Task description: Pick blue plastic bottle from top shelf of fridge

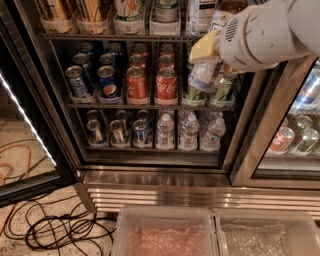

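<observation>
My gripper (206,56) is at the upper right, in front of the fridge (160,192). It is shut on the blue plastic bottle (201,78). A yellowish finger pad (202,47) presses the bottle's upper part. The bottle's pale bluish base hangs in front of the green cans (223,90) on the middle rack, below the top shelf (100,36). The bottle's cap is hidden behind the gripper. The top shelf holds tall bottles and cans in clear holders, among them a white bottle with a dark label (201,14).
The middle rack holds Pepsi cans (107,82) and Coke cans (165,84). The lower rack holds small water bottles (189,131). The open glass door (30,125) stands at left. Black cables (55,227) lie on the floor. Two plastic bins (165,235) sit below.
</observation>
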Controlling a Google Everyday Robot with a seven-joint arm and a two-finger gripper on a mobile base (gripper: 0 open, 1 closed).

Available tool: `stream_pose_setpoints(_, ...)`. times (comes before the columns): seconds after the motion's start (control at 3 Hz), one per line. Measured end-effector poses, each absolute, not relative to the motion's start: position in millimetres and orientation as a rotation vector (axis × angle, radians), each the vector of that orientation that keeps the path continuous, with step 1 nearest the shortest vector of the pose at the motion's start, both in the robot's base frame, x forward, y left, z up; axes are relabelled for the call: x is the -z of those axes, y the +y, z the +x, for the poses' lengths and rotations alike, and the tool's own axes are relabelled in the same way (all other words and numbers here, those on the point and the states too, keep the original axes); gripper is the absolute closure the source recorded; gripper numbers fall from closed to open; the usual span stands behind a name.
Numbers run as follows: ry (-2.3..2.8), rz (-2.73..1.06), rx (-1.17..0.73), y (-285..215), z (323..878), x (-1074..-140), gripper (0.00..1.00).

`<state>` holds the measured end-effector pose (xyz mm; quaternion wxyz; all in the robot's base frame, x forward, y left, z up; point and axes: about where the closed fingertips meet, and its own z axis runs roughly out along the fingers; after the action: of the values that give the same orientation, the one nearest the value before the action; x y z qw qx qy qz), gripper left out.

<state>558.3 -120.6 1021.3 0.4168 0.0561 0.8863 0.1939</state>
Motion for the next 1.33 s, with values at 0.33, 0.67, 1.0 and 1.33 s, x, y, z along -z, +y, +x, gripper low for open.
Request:
stream_pose_setpoints(0.33,2.225,0.141,-0.487,-120.5,558.3,-1021.3,1.00)
stream_pose_setpoints(0.67,2.256,0.122,-0.492,-112.0,548.6,-1010.0,1.00)
stream_pose_setpoints(1.0,2.324,0.115,-0.580,-80.9,516.6,-976.7,1.00)
stream_pose_setpoints(1.33,2.414,0.083,-0.645,-53.9,487.2,-937.1,1.00)
